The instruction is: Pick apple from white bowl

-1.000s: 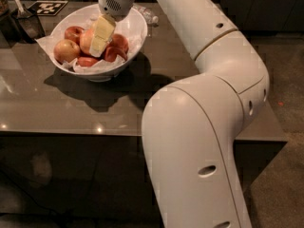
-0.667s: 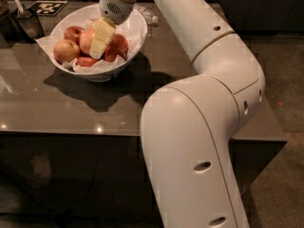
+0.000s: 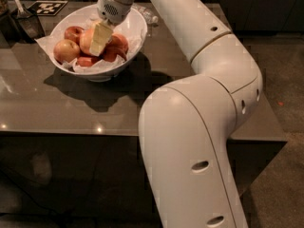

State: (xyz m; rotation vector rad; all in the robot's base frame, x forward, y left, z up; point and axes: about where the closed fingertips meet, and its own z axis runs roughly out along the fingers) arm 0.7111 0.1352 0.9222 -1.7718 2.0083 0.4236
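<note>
1. Dark and glossy, the table [image 3: 57, 113] runs across the front. The thick lower part of the white arm [image 3: 190, 141] stands before it and hides the right half of the near edge.
2. Further in, the arm bends at its elbow and reaches back to the left over the table. Compared with one second ago, this bend has shifted only a little.
3. On the left part of the table stands the white bowl [image 3: 134, 27], lined with crumpled paper [image 3: 45, 44]. It has not moved.
4. The gripper [image 3: 100, 38] is inside the bowl, its pale tip directly in front of the apple [image 3: 87, 42] and seemingly against it. The apple lies in the middle of the bowl, with the smaller orange-red apple [image 3: 66, 50] to its left and a darker red apple [image 3: 118, 42] to its right.
5. What changed: the gripper has sunk slightly lower toward the apple, while the apple is not raised. I cannot tell whether the gripper is clenched on the fruit or released.
6. In my judgement the descent is nearly finished and the lift has not begun, so the task is not yet done.
7. Behind the bowl, a printed marker [image 3: 47, 7] and a dark container [image 3: 31, 25] sit at the far left — both are where they were.
</note>
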